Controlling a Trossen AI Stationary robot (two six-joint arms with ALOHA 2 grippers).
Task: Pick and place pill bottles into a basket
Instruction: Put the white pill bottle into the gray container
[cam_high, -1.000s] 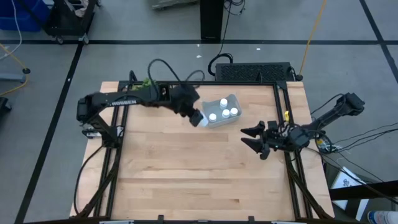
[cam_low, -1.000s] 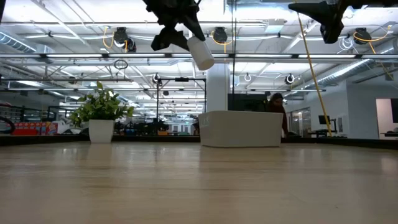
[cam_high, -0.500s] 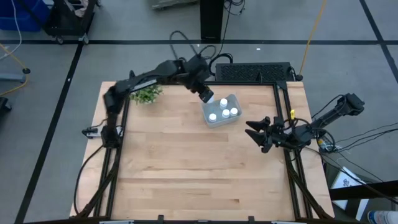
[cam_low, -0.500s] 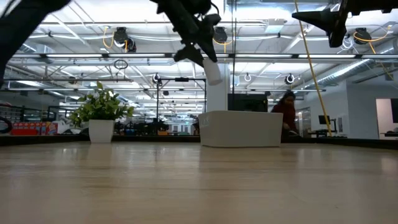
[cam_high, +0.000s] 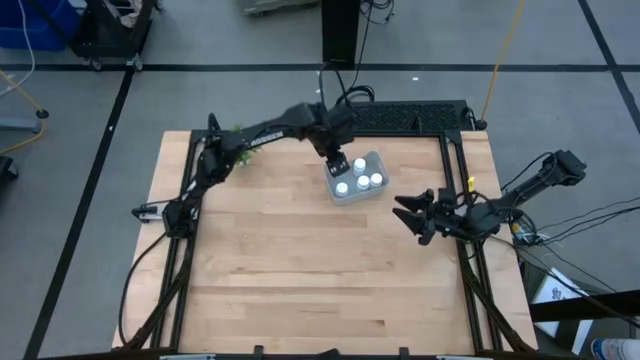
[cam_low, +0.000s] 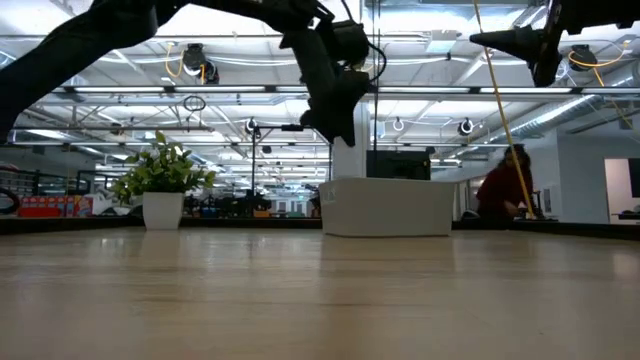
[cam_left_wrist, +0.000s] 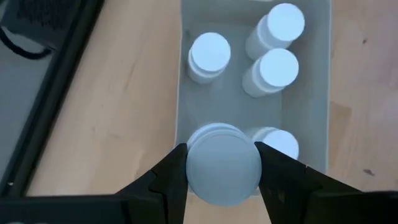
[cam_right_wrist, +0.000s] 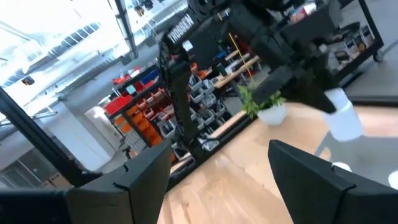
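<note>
While the fifth pill bottle (cam_left_wrist: 224, 163) hangs clamped between the fingers of the left tool (cam_high: 338, 160), it sits over the basket's (cam_high: 352, 193) ten o'clock corner in the high view. The basket holds four pill bottles (cam_left_wrist: 209, 55) upright: three grouped at one end, one partly hidden under the held bottle. The basket lies at about one o'clock on the bench (cam_high: 300, 270), near the far edge, well clear of the plant (cam_low: 163, 180) at ten o'clock. The near half of the bench is bare wood.

The right tool (cam_high: 412, 217) hovers at three o'clock, near the bench's right rail, fingers apart and holding nothing, well apart from the basket.

Against half a second ago, the left tool has shifted slightly toward the basket's centre; a second ago it was off the basket's left side. The right tool has barely moved. A person (cam_low: 505, 190) shows in the room beyond.
</note>
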